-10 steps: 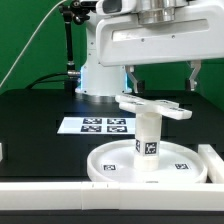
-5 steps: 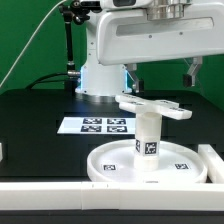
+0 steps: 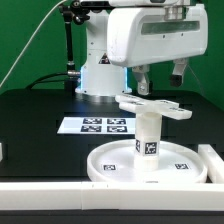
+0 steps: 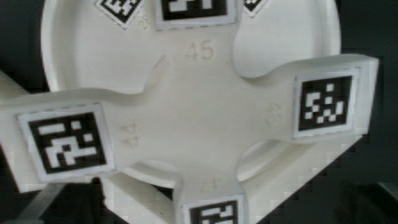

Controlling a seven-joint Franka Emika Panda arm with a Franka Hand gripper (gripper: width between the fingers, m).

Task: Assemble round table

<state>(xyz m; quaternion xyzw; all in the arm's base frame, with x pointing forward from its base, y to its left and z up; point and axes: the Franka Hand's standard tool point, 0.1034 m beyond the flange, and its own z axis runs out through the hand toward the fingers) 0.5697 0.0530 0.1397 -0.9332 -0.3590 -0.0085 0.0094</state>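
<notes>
Green cloth (image 3: 30,30) hangs behind a black table (image 3: 40,120), and a white border frame (image 3: 60,195) runs along the table's near edge and up the exterior view's right.

The round disc (image 3: 100,175) lies flat against the inside of that frame, rim upward, most likely so the corner holds it steady while parts are fitted. The thick leg (image 3: 148,128) stands upright at the disc's middle, and the cross-shaped base (image 3: 152,106) sits level on top of the leg. So the table is stacked upside down, in the near right corner of the frame. I cannot tell whether the base is screwed home or only resting there.

Farther back, apart from the disc, the marker board (image 3: 100,125) lies flat on the table.

The claw (image 3: 160,78) hangs just above the base with its two fingers spread wide, holding nothing and touching nothing. It looks straight down: the wrist view is filled by the cross (image 4: 196,110) with the disc (image 4: 89,60) beneath it. That centring suggests it is placed to come down around the base, perhaps to turn it tighter.
</notes>
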